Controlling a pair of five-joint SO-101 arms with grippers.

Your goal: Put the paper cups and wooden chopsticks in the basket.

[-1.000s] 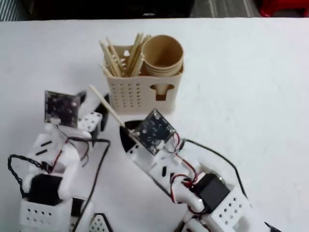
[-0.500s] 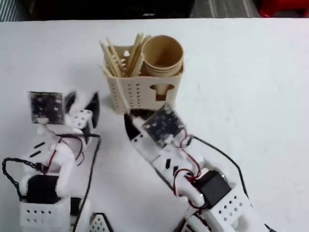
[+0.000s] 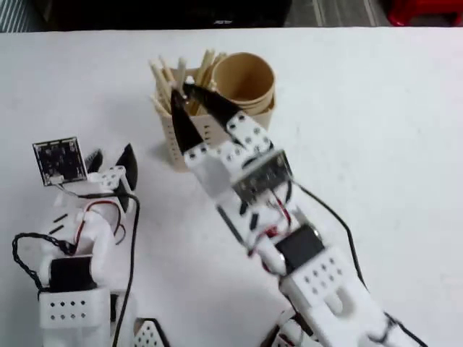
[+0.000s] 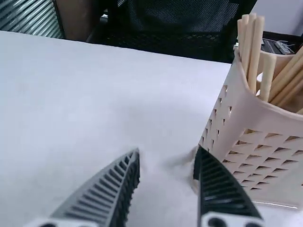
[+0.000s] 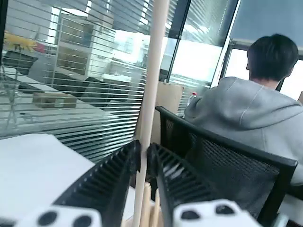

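A: L gripper (image 4: 166, 156), what's it doing?
B: Nearest in. Low over table (image 3: 376, 108), jaws spread wide, nothing btw them. One black finger sits just beside the basket (image 4: 251, 146) wall; can't tell if touching.
A: R gripper (image 5: 143, 151)?
B: Farther on, above basket's stick side. Jaws clenched on one wooden chopstick (image 5: 154, 71), upright, pinched near the tips, running on above & below them.
A: Other sticks?
B: Bundle of chopsticks (image 3: 163, 81) standing in one basket compartment, leaning, ends above the rim.
A: Cups?
B: Paper cups (image 3: 244, 76) stacked upright in the compartment next to the sticks, just beside R gripper.
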